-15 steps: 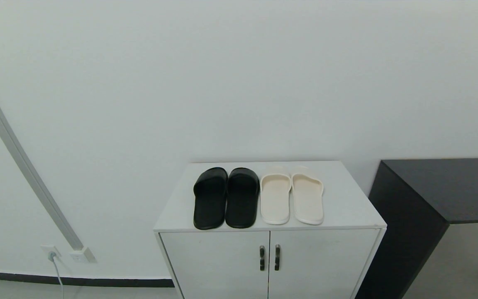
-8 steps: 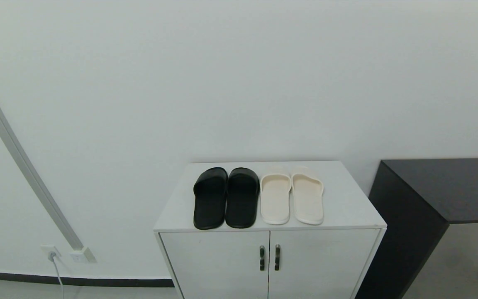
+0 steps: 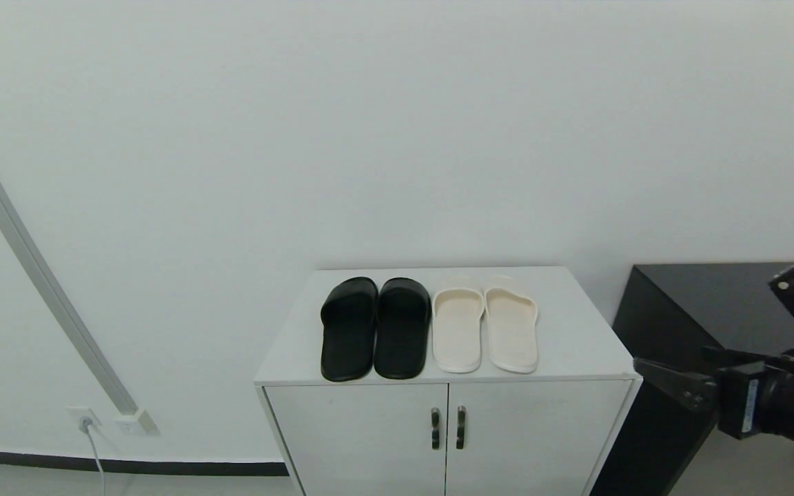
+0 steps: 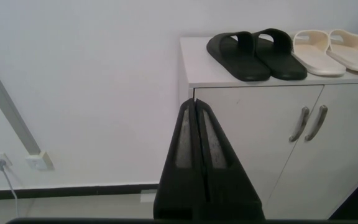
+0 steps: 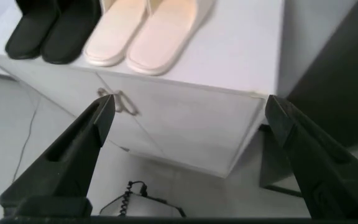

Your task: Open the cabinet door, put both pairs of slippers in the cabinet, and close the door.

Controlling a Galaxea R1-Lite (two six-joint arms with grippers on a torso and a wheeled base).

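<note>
Black slippers [image 3: 375,329]: a pair on the left half of the white cabinet's [image 3: 362,441] top. They lie side by side and touching, with their long axes running front to back. The strap ends face the wall and the heels sit at the front edge.
Cream slippers [image 3: 485,331]: a pair just right of the black pair, parallel to it. Their toes also face the wall and their heels are near the front edge.
Cabinet doors: both are shut. The two dark handles [image 3: 435,427] stand upright either side of the centre seam.
Right gripper [image 5: 188,106]: low at the right of the head view, in front of the dark cabinet [image 3: 748,310]. It is roughly level with the white cabinet's top and points across toward that cabinet's right side without touching it.
Right fingers [image 5: 73,149]: spread wide, holding nothing.
Left gripper [image 4: 195,106]: aimed at the white cabinet's left front corner, lower than the top and apart from it.
Left fingers [image 4: 185,137]: pressed together, with nothing between them.
Wall socket [image 3: 83,417]: low on the wall left of the white cabinet, with a cable plugged in.
</note>
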